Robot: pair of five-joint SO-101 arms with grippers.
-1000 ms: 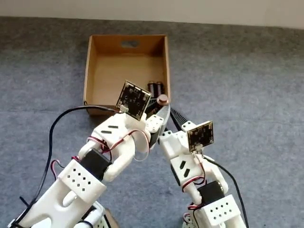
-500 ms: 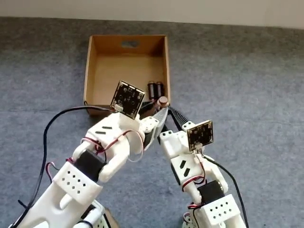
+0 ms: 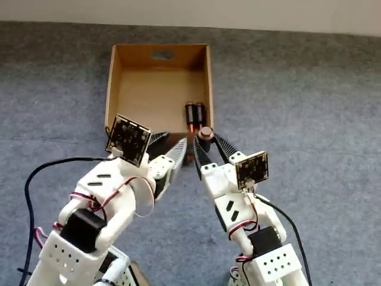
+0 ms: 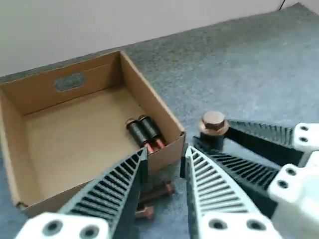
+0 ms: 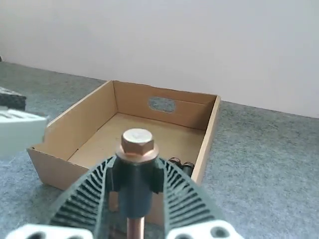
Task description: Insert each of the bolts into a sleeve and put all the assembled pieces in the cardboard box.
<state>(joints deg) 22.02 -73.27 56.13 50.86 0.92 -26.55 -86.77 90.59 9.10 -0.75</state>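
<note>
We see the right gripper (image 3: 206,140) clenched on a dark cylindrical sleeve (image 5: 133,186) with a copper hex-headed bolt (image 5: 137,142) upright in it, just outside the near wall of the brown cardboard box (image 3: 111,89), the left gripper (image 4: 165,153) gaping empty beside it, and two dark assembled pieces (image 3: 194,111) lying inside the box.

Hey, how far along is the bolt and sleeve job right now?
Done: two assembled pieces lie in the cardboard box. In hand: the right hand grips a third sleeve with its bolt in, at the box's front corner. Left: boxing that piece, plus two loose bolts on the carpet by the box front; the left hand is open and empty.
</note>
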